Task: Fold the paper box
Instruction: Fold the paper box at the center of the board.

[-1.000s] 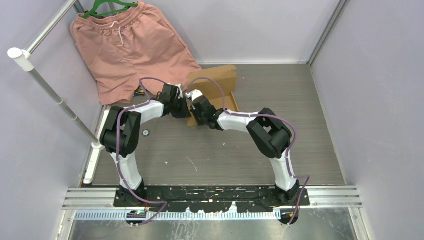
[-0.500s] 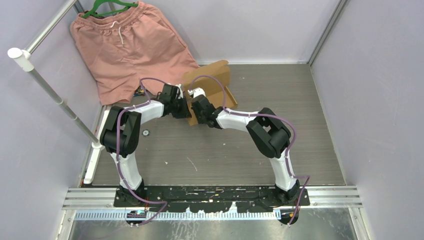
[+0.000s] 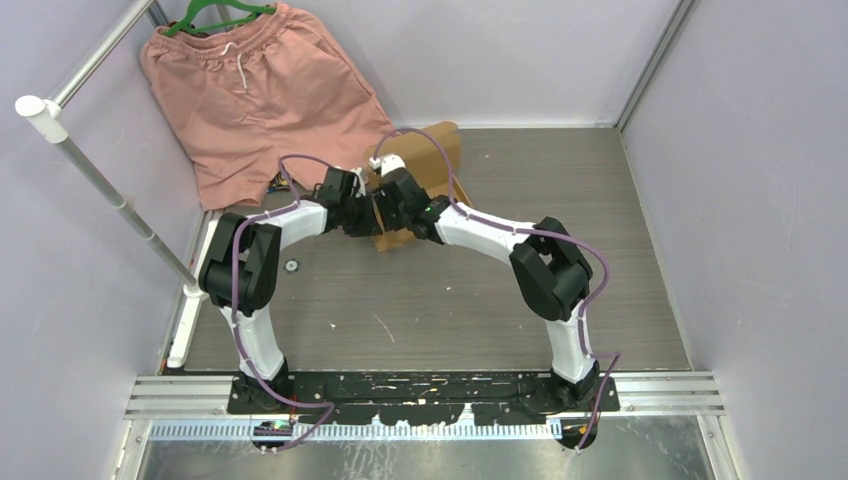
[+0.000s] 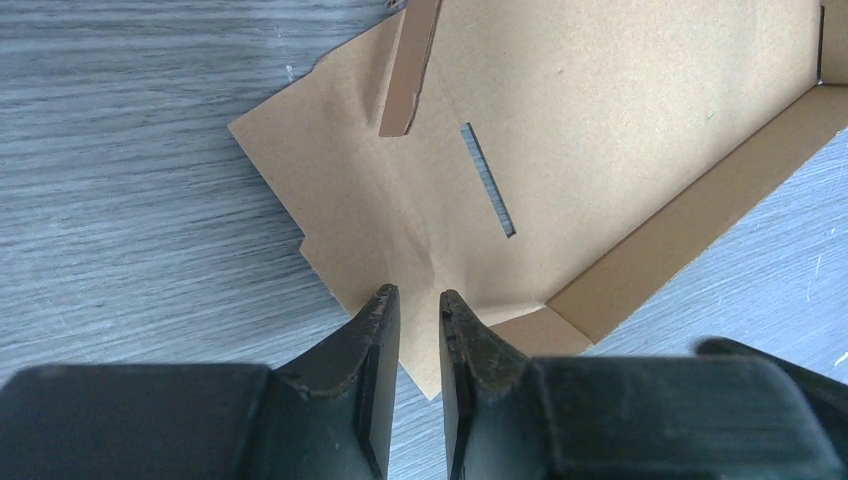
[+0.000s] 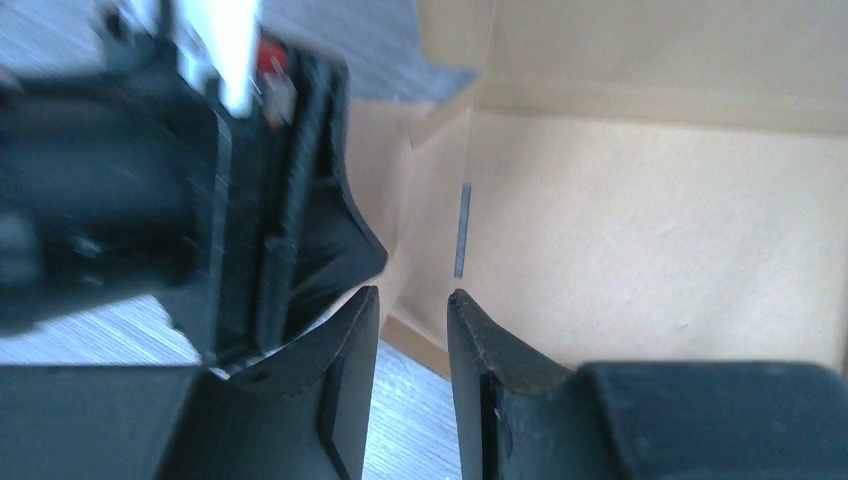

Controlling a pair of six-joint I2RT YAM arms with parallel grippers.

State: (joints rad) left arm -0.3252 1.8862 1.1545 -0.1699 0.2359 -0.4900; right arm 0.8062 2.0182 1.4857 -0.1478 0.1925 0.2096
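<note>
The right gripper (image 5: 412, 300) lets go, jaws spreading empty off the paper box (image 3: 398, 239) near the far edge of the table (image 3: 600, 260), flap (image 3: 441, 150) left standing; the left gripper (image 4: 412, 295), barely parted, sits at its corner, hold unclear.

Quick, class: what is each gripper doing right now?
Left gripper: slightly open over the paper box, gripping nothing.
Right gripper: open, empty.

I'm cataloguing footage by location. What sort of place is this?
Likely a robot test cell: lilac walls enclose a table, left arm and right arm bolted at its near edge, pink shorts and a paper box as props.
</note>
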